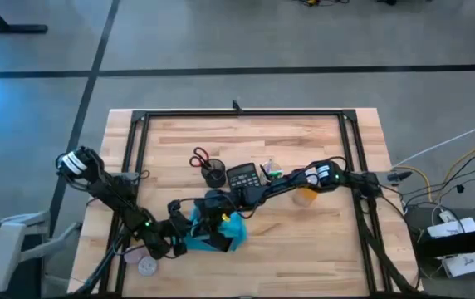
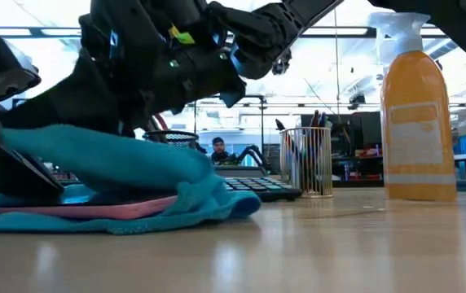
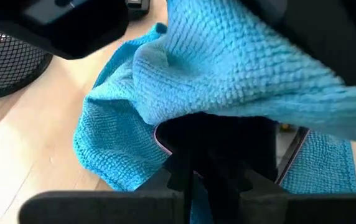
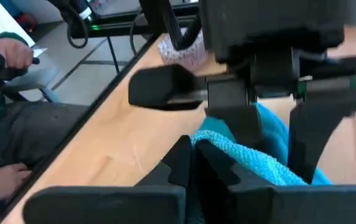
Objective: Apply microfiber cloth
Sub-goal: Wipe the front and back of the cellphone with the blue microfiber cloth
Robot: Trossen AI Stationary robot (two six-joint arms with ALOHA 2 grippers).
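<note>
Both claws meet at the microfiber cloth (image 1: 221, 229) near the tabletop's (image 1: 304, 257) front edge. Our right claw (image 4: 193, 158) is pinched shut on a fold of it; our left claw (image 1: 207, 239) sits against the bunched fabric, and we cannot tell its opening. Behind lie a calculator (image 1: 243, 176), mesh cup (image 1: 213, 174) and orange spray bottle (image 2: 417, 114).

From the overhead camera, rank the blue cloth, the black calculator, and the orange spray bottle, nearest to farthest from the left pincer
1. Microfiber cloth: right at the left pincer, near the table's front edge.
2. Black calculator: behind the cloth, mid-table.
3. Orange spray bottle: farthest, off to the right under the right arm.
</note>
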